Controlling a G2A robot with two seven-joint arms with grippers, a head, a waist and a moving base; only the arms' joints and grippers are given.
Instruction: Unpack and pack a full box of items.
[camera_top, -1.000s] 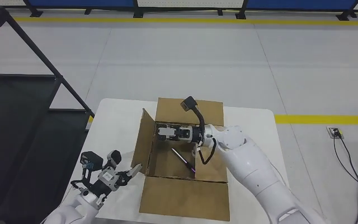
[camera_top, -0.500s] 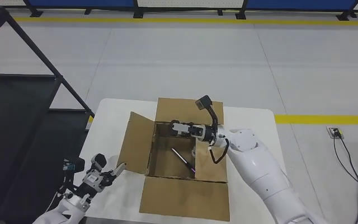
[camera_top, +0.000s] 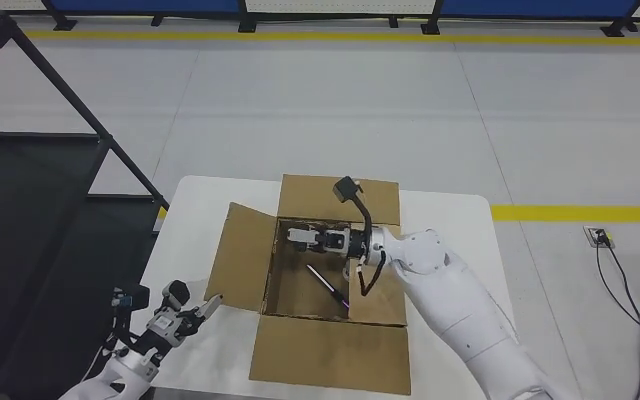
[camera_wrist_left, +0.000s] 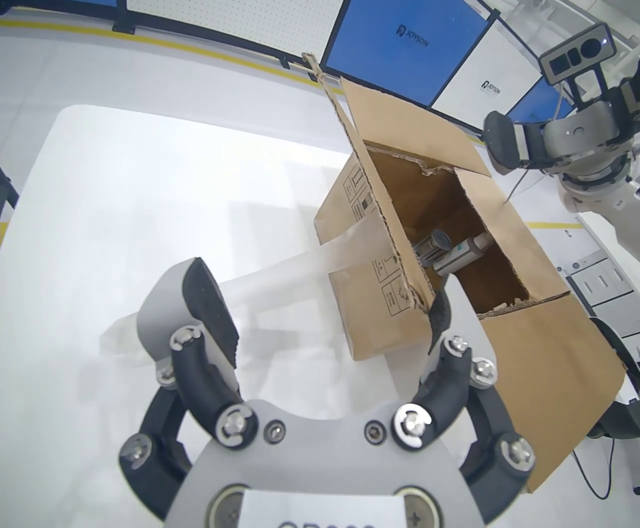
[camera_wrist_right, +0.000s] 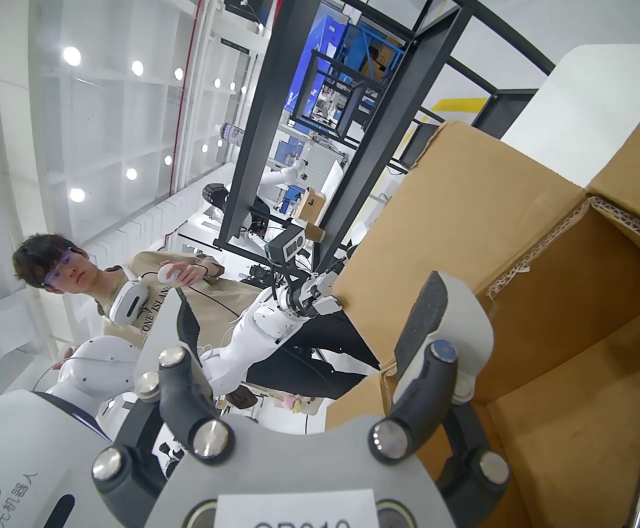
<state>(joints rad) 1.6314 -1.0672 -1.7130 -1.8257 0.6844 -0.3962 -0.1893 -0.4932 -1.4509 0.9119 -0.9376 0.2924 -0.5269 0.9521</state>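
Currently, the right pincer (camera_top: 296, 236) is released over the open box (camera_top: 330, 355), near a slim pen (camera_top: 328, 283); the left pincer (camera_top: 206, 307) is released over the table (camera_top: 205, 225).

A smooth pale grey floor (camera_top: 300, 110) surrounds a white round-cornered table (camera_top: 190, 225). On the far side, a yellow painted line (camera_top: 300, 35) runs in front of a row of blue wall panels (camera_top: 150, 6). A shorter yellow strip (camera_top: 565, 212) lies off to one side. A black metal frame (camera_top: 102, 138) stands beside a dark sheet (camera_top: 50, 260). Round white ceiling lamps (camera_wrist_right: 71, 56) glow overhead.
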